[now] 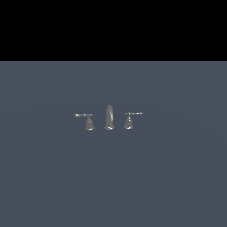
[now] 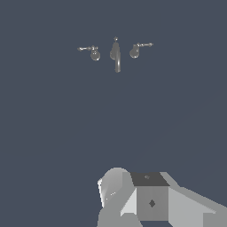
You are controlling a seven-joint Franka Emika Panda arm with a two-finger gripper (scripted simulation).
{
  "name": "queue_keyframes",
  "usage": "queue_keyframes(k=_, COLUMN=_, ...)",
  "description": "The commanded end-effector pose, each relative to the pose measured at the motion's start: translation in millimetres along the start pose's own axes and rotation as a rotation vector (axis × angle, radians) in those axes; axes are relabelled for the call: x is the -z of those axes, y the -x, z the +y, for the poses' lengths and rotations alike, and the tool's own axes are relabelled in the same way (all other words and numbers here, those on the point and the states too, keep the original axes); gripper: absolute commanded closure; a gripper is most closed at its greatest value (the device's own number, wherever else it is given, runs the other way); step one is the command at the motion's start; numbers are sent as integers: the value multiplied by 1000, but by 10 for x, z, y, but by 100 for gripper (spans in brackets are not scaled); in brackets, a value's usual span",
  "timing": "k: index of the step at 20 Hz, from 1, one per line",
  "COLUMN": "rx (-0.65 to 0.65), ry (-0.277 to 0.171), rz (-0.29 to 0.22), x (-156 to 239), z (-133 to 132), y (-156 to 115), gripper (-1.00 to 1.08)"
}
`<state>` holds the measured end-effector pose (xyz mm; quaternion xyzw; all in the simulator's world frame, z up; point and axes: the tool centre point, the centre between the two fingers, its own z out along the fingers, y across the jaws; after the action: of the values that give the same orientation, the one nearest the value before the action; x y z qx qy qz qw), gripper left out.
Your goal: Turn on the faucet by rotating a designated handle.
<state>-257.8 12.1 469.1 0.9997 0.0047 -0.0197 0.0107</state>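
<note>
The faucet (image 1: 109, 119) is a tiny grey metal three-piece set standing on a flat dark grey floor. Its tall tapered spout (image 2: 116, 53) is in the middle, with a flared handle on each side. The handle (image 1: 88, 121) on the exterior view's left has a thin lever sticking out leftward. In the wrist view the handle (image 2: 94, 53) shows from above, far from the camera. Its mirror twin (image 1: 129, 120) points its lever rightward. The gripper fingers show at the bottom of the wrist view, and nothing touches the faucet.
White and grey blocky parts of the arm (image 2: 150, 199) fill the wrist view's lower edge, far from the faucet. The dark grey floor (image 1: 113, 177) stretches all around the set. A black band lies beyond the floor's far edge.
</note>
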Motion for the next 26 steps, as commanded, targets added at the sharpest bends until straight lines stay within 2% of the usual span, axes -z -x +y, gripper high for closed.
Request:
queue_keyframes(k=1, rx=0, ry=0, rz=0, x=0, z=0, y=0, gripper=108)
queue_keyframes(k=13, rx=-73, ry=-3, rz=0, x=-187, z=-168, y=-77, gripper=108)
queue_keyframes(k=26, rx=-307, ry=-12, rz=2, x=-787, z=-673, y=-410, gripper=108)
